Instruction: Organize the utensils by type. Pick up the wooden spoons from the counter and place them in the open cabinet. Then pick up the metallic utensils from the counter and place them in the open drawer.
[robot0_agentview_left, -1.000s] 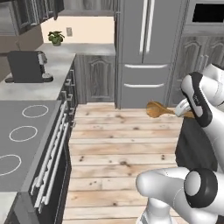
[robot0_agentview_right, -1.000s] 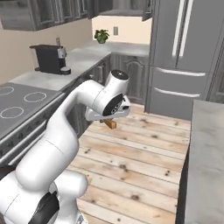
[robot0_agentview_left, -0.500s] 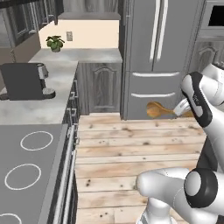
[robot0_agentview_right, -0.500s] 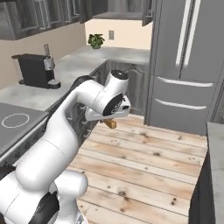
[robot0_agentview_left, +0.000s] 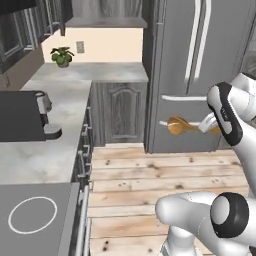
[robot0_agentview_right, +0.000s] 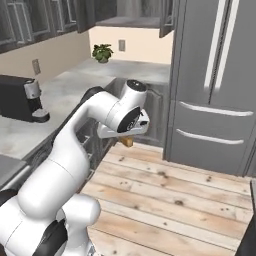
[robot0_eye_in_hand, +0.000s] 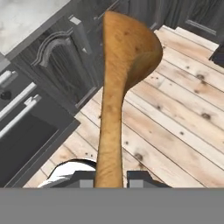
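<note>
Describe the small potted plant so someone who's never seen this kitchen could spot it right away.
Start at the tall grey fridge and look left along the pale marbled counter to the corner by the beige wall. The potted plant sits at the back there, beside a wall outlet. It is the one green thing around, unlike the black coffee machine nearer the camera.

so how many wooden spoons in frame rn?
1. The wooden spoon is held in the gripper by its handle, bowl pointing out over the floor. Others may be out of view.
</note>
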